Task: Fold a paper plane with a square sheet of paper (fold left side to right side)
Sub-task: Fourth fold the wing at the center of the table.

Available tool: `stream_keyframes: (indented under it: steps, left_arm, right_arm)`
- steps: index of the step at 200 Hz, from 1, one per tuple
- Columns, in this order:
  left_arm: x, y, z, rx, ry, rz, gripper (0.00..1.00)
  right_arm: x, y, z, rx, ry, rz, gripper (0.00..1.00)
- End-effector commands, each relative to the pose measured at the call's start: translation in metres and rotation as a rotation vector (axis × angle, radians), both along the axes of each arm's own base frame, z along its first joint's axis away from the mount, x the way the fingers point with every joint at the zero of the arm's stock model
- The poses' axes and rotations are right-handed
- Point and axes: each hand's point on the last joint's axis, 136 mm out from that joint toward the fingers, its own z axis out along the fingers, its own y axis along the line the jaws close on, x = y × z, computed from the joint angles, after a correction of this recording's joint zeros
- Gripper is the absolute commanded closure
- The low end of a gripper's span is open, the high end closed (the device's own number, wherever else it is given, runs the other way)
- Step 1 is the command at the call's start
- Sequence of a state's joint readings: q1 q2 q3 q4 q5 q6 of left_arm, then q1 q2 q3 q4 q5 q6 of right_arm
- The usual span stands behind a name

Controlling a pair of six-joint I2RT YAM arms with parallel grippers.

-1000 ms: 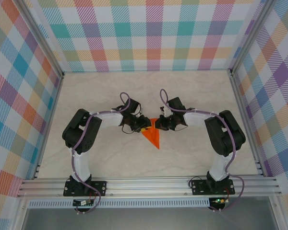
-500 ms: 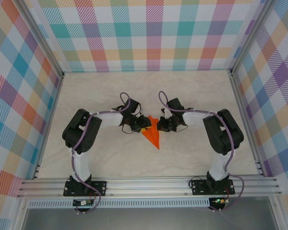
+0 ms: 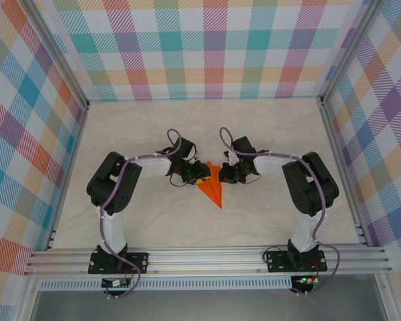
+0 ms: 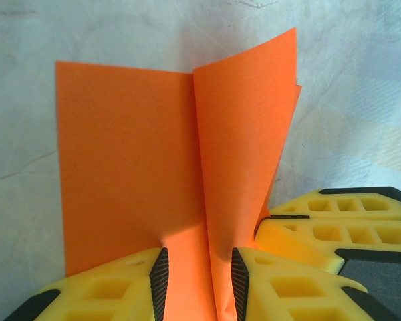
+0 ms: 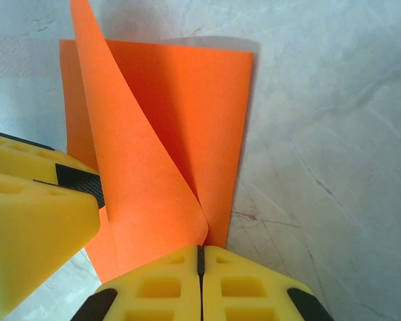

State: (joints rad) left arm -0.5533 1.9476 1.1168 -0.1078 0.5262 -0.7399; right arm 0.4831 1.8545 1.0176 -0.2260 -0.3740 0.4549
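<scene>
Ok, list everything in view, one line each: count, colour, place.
sheet of paper: one, bright orange, mid-table between the pincers, partly folded with one flap lifted.
table: one, pale marbled, under everything.
walls: three, pastel plaid, at the left, far and right sides.
frame rails: several, silver, along the near edge and up the corners.
left arm: one, black and white, based at the near edge, reaching inward.
right arm: one, black and white, based at the near edge, reaching inward.
left pincer: one, yellow with black pads, jaws apart astride the paper's crease.
right pincer: one, yellow, shut on the edge of the lifted flap.
</scene>
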Motion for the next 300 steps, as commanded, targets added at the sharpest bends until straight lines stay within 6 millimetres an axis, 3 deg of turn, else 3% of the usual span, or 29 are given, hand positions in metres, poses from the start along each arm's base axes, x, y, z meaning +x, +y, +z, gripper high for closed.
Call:
stream_keyframes:
  steps: [1, 97, 227, 254, 300]
  left_arm:
    - [-0.008, 0.002, -0.009, 0.018, 0.030, -0.011, 0.67]
    - [-0.008, 0.002, -0.010, 0.019, 0.030, -0.015, 0.67]
    - [-0.008, 0.000, -0.009, 0.017, 0.029, -0.019, 0.67]
    - [-0.007, -0.001, 0.001, 0.010, 0.011, -0.029, 0.67]
    - [0.000, -0.003, 0.037, -0.009, -0.049, -0.041, 0.65]
  right_arm:
    - [0.006, -0.001, 0.001, -0.016, -0.018, 0.012, 0.94]
    - [0.010, 0.003, 0.006, -0.005, -0.030, 0.019, 0.95]
    - [0.001, -0.009, -0.015, -0.074, 0.019, 0.016, 0.95]
    - [-0.006, -0.014, -0.020, -0.092, 0.030, 0.017, 0.95]
    - [-0.017, -0.019, -0.025, -0.092, 0.043, 0.021, 0.95]
